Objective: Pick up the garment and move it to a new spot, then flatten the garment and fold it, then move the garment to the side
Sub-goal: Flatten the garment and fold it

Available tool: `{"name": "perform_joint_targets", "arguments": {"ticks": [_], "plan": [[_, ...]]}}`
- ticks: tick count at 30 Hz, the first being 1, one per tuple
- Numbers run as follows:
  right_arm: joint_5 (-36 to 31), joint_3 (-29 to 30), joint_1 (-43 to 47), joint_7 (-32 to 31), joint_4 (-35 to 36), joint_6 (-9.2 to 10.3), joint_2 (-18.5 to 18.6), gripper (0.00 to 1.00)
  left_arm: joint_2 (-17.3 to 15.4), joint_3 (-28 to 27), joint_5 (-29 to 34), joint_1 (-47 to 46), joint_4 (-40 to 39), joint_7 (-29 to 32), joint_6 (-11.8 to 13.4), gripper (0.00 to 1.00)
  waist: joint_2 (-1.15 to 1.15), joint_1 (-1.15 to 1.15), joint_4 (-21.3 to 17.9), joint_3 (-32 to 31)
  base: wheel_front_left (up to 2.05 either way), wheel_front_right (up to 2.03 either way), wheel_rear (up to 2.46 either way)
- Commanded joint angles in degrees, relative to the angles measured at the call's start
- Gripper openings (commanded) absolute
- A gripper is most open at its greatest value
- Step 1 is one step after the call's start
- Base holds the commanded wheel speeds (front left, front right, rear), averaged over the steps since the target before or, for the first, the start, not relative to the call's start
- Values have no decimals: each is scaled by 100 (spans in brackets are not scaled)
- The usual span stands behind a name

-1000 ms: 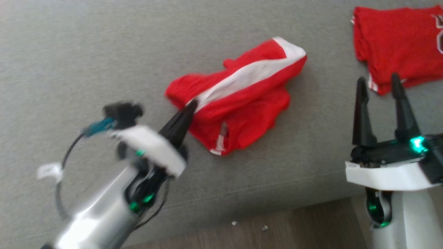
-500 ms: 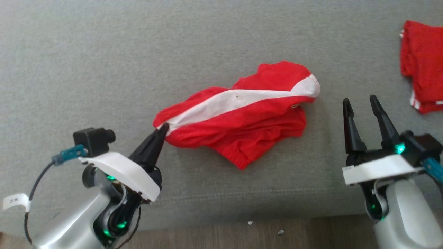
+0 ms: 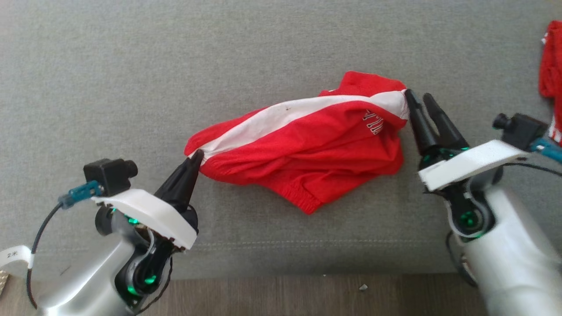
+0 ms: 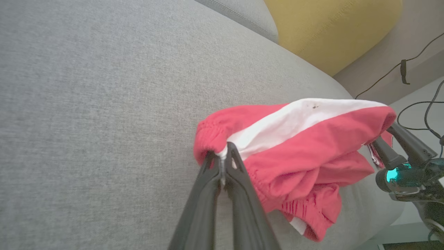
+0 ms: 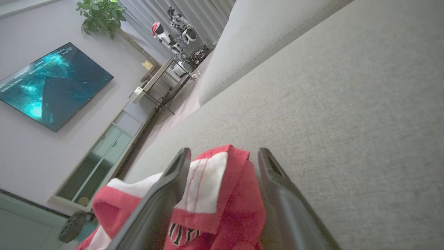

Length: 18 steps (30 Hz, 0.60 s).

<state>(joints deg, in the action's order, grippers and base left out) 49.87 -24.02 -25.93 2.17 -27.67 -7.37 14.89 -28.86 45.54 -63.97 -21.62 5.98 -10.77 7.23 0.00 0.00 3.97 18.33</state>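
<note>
The left gripper pinches the nine-o'clock end of the crumpled red-and-white fabric garment. The right gripper, fingers parted, straddles its three-o'clock end. A grey upholstered sofa lies beneath, with wooden floor at six o'clock.

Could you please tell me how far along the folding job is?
Done: nothing visibly finished; the red-and-white fabric shorts lie bunched on the grey fabric sofa. In hand: left claw pinches one end, right claw is open around the other. Left: lift, relocate, flatten, fold, set aside.

Red garment with a white stripe (small white lettering) on grey sofa.
</note>
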Motion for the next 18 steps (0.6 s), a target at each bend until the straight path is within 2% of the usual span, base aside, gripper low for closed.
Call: {"name": "perform_joint_targets", "arguments": {"ticks": [1,3,4,5,6,7,9,10,12,13,18], "plan": [[134,-105,-47,-31,204,-12,87,100,-170,-261,63,-257,-103,-75,-17,0,0,0,27,17,0,0,0],[717,-342,-54,-256,358,-12,378,100,-138,-252,75,-290,-45,-87,-41,0,0,0,66,33,0,0,0],[875,-397,-49,-254,424,-12,447,88,-128,-253,78,-299,-28,-94,-47,0,0,0,73,35,0,0,0],[1036,-462,-40,-264,496,-12,498,65,-119,-254,80,-302,-11,-101,-53,0,0,0,75,35,0,0,0],[1203,-520,-27,-285,554,-12,536,51,-113,-251,83,-300,6,-108,-60,0,0,0,71,32,0,0,0],[1359,-584,-24,-309,614,-12,565,45,-109,-251,85,-297,23,-115,-65,0,0,0,63,27,0,0,0],[1593,-719,-44,-338,702,-12,629,42,-102,-248,88,-290,50,-126,-77,0,0,0,48,21,0,0,0],[1704,-780,-57,-349,720,-12,645,35,-101,-248,86,-288,62,-130,-82,0,0,0,41,18,0,0,0],[1931,-905,-100,-434,731,-12,655,6,-104,-255,82,-281,86,-138,-86,0,0,0,26,18,0,0,0],[2002,-966,-140,-449,749,-12,674,0,-106,-262,82,-282,93,-143,-84,0,0,0,19,24,0,0,0],[2175,-1224,-322,-333,760,-12,809,0,-90,-273,83,-310,144,-157,-98,0,0,0,31,32,0,0,0]]}}
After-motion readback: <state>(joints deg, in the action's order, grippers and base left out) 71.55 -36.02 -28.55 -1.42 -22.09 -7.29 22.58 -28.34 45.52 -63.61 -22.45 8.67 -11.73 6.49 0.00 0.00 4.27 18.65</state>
